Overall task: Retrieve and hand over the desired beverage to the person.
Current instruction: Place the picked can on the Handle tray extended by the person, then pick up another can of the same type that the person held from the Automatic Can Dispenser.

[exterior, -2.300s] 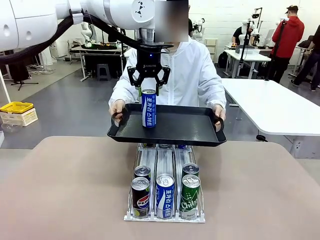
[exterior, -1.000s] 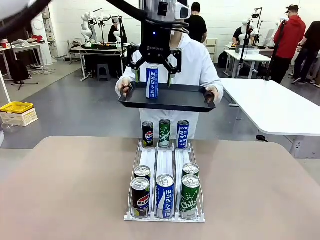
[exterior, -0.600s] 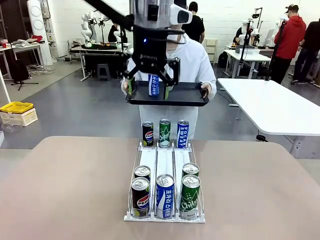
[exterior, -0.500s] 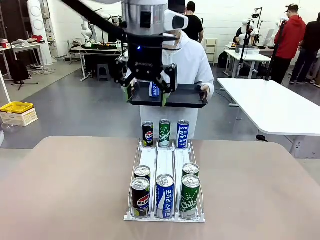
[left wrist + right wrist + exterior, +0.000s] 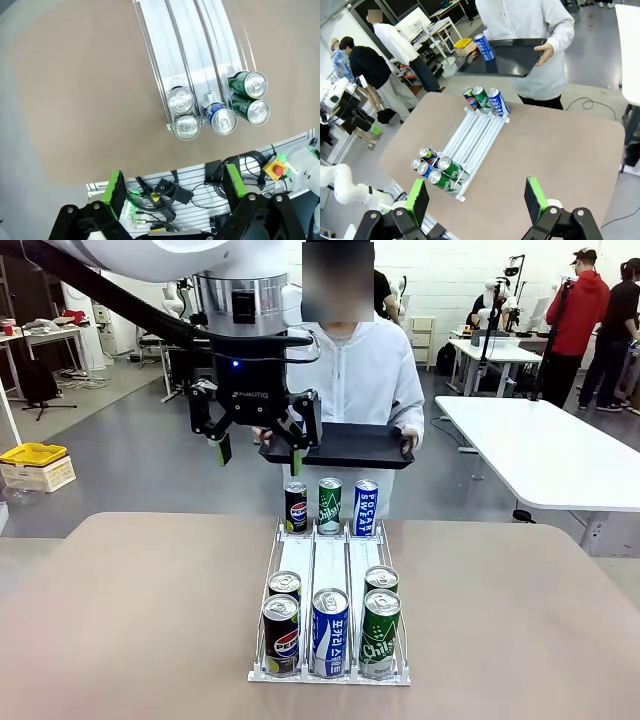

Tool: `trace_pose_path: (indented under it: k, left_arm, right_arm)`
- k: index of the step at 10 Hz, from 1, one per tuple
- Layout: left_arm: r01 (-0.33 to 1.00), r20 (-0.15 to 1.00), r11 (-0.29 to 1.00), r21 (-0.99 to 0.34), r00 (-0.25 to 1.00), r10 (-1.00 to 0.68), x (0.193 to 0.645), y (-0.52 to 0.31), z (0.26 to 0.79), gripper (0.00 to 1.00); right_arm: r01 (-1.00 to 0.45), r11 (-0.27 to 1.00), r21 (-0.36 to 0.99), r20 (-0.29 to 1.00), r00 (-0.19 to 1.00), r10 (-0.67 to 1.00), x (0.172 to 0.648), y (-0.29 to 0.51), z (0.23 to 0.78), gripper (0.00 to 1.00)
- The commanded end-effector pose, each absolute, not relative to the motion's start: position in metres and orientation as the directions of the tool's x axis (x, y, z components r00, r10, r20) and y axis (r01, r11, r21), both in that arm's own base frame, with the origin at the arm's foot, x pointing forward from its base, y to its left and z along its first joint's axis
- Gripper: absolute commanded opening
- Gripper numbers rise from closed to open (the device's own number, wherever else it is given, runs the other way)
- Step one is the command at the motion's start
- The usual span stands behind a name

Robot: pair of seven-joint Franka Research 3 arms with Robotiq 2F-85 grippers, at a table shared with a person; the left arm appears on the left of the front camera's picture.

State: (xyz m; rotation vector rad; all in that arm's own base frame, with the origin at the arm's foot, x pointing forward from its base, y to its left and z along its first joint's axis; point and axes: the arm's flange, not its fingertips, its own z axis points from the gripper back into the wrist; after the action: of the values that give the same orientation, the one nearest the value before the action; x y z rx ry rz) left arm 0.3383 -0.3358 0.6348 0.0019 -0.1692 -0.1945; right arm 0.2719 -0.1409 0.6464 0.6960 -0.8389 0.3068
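Progress: the blue can point(image 5: 483, 47) stands on the black tray point(image 5: 360, 445) held by the person point(image 5: 355, 370), so the handover looks done; only clearing the arm seems left.
Left gripper point(image 5: 260, 455): jaws apart, empty, in the air over the table, well back from the tray.
Right gripper point(image 5: 476, 200): jaws apart, empty, high above the table point(image 5: 130, 610).
Rack point(image 5: 330, 558): on the table, three cans upright at its far end, five at its near end.

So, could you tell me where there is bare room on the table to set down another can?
The table is bare left and right of the can rack, wide strips out to each edge. The rack is crowded with cans at its near and far ends; only its middle rails lie bare. High over the table hangs the open left gripper.
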Motion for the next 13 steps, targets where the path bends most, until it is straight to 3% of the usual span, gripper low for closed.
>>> trace_pose_path:
  k: [1, 9, 11, 13]
  left_arm:
    - [0.205, 0.170, 0.979, 0.021, 0.964, -0.206, 0.336, -0.340, 0.635, 1.00]
    - [0.203, 0.168, 0.979, 0.024, 0.964, -0.204, 0.335, -0.342, 0.634, 1.00]
    - [0.456, 0.272, 0.882, -0.120, 0.870, -0.412, 0.330, -0.271, 0.649, 1.00]
    - [0.666, 0.392, 0.703, -0.249, 0.733, -0.556, 0.345, -0.164, 0.669, 1.00]
  right_arm:
    - [-0.530, 0.720, 0.448, 0.778, 0.628, -0.022, 0.274, -0.140, 0.648, 1.00]
    - [-0.530, 0.720, 0.448, 0.778, 0.628, -0.022, 0.274, -0.140, 0.648, 1.00]
    - [-0.530, 0.720, 0.448, 0.778, 0.628, -0.022, 0.274, -0.140, 0.648, 1.00]
    - [-0.530, 0.720, 0.448, 0.778, 0.628, -0.022, 0.274, -0.140, 0.648, 1.00]
